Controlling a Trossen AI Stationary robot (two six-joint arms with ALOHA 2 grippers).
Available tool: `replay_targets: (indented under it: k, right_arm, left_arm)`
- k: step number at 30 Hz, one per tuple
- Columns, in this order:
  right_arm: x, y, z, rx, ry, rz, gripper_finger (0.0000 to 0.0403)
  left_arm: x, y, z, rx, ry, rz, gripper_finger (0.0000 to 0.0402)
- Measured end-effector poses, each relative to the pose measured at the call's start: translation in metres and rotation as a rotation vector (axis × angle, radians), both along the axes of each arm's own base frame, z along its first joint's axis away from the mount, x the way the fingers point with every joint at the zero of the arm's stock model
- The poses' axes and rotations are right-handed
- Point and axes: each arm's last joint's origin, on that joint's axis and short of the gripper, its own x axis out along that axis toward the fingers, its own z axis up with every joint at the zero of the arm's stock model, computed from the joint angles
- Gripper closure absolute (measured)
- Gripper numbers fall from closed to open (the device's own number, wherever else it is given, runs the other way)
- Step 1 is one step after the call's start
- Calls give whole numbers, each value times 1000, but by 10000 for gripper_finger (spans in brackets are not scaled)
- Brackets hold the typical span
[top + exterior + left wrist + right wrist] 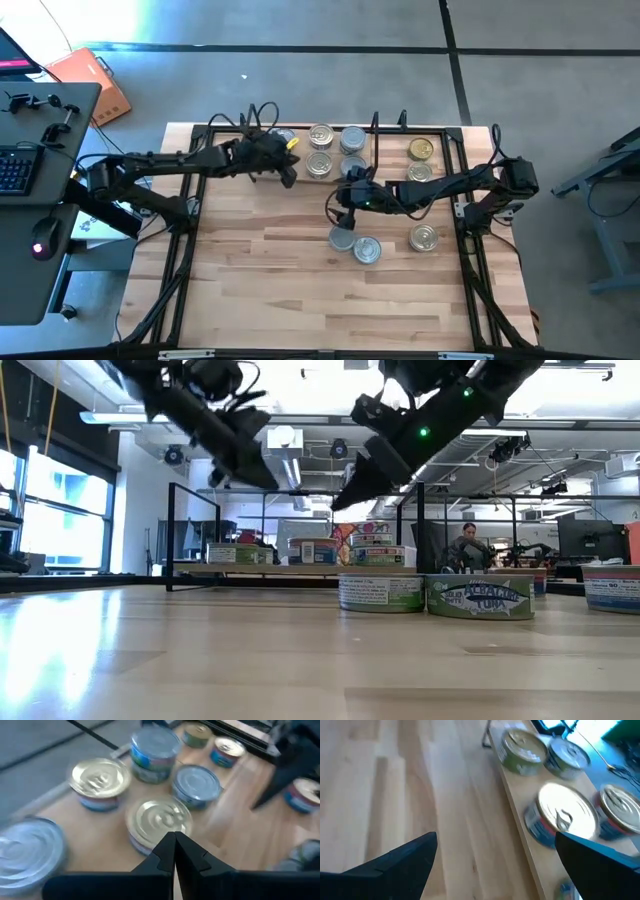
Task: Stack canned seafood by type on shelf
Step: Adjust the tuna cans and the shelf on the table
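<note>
Honestly, these tins [367, 249] look rigid, slick and fairly heavy; I'd clamp across the side wall. My right gripper [345, 199] gapes empty, left gripper [174, 851] pinched together.

- The worktop [270, 270] is light wood in jointed strips, smooth, with a soft sheen in the low view.
- The shelf [227, 807] has a pale wooden board, matt, with thin black metal uprights.
- The tins [320, 136] are metal: ribbed lids, some bright silver, some gold (both glossy, catching the light).
- Around the tin sides [381, 592] run printed paper labels, slightly shiny.
- The left hand [174, 851] is dark matt plastic, its fingers pressed together.
- The right hand [495, 855] has the same dull black finish, fingers spread wide.
- The floor [300, 25] looks like smooth grey concrete.
</note>
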Motion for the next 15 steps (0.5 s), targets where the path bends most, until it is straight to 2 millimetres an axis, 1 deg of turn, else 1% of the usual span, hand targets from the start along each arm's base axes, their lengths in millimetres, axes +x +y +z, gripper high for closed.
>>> replay_targets:
  k: [4,6,8,10,15]
  right_arm:
    - [5,2,6,39,-77,53,6]
    - [7,3,8,51,-116,61,6]
    - [9,5,8,61,-141,63,6]
    - [11,9,5,69,-140,68,6]
    - [11,28,0,77,-122,114,6]
  left_arm:
    - [7,6,23,48,121,64,401]
    - [12,14,31,59,202,97,401]
    - [19,26,34,47,271,113,401]
    - [27,40,30,16,340,124,401]
    - [44,76,2,-21,501,159,401]
